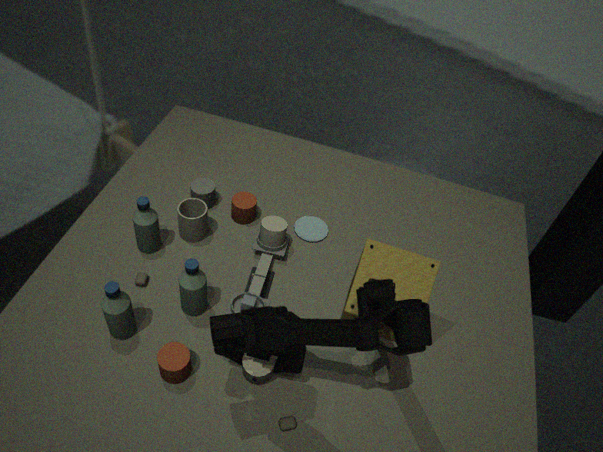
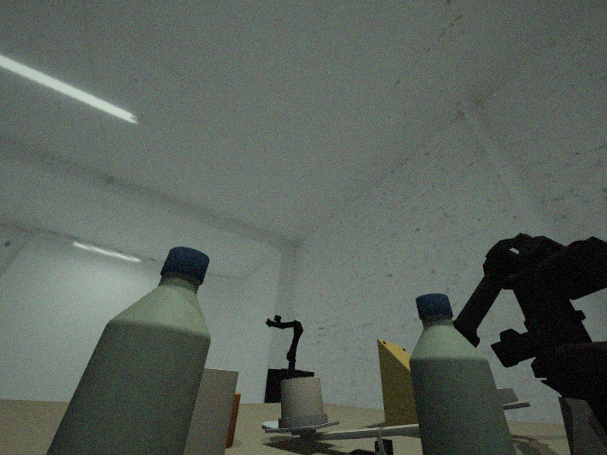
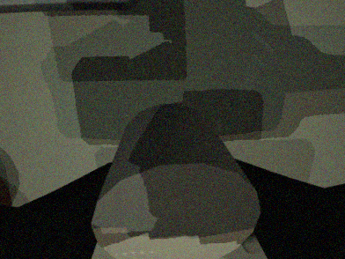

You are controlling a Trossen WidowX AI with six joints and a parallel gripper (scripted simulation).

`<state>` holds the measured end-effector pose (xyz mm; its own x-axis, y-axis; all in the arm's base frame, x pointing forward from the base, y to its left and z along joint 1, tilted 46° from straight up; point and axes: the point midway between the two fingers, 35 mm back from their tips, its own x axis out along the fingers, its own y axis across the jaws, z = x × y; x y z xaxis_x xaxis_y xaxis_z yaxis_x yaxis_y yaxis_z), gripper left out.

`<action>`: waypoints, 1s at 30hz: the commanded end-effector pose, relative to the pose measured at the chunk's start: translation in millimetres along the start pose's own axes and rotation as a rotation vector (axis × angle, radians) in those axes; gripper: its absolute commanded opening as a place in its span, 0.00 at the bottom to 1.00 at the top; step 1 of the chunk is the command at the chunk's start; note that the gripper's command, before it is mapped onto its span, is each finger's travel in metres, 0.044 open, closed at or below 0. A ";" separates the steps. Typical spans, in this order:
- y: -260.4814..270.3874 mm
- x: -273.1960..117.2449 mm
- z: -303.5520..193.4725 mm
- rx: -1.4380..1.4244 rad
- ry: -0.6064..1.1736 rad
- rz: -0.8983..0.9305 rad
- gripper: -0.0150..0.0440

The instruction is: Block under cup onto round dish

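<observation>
Near the front edge of the surface (image 1: pixel 438 233), the black arm (image 1: pixel 331 333) stretches sideways from its base beside a yellow plate (image 1: pixel 397 272), carrying a lifted cup (image 1: pixel 258 365) away from the balance (image 1: pixel 260 277). The carry appears meant to park the cup on bare ground toward the front edge, well apart from the pale round dish (image 1: pixel 311 228), since no cup may hang above that dish.

The balance runs from the middle of the surface toward the back edge. Its far end bears the second cup (image 1: pixel 272 230), upright and apart from the arm, as it must be left alone. Its near end shows an exposed ring-shaped pad (image 1: pixel 247 302) just beside the arm; whether the block sits on it cannot be made out in this dim light.

Three bottles (image 1: pixel 145 228), two orange cylinders (image 1: pixel 174 360), an open beige cup (image 1: pixel 192 218) and a grey cylinder (image 1: pixel 202 189) crowd the left half, none of them touching the arm. Two small pale cubes lie apart, one among the bottles (image 1: pixel 141 278) and one by the front edge (image 1: pixel 287 423).

The gripper (image 3: pixel 176 207) is pinching the lifted cup across its wide body, its fingers standing far apart because the cup fills the gap. From the wrist, the cup's dark side blocks only the lower middle of the view.
</observation>
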<state>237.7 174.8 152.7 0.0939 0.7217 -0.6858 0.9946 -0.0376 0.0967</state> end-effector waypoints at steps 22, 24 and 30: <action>0.6 -0.9 0.9 0.002 -0.003 -0.001 1.00; 1.3 -26.1 1.5 0.003 -0.007 -0.001 1.00; -0.2 -46.0 1.0 0.005 -0.007 0.000 1.00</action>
<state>236.4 144.0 180.4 0.1050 0.7142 -0.6920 0.9937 -0.0482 0.1010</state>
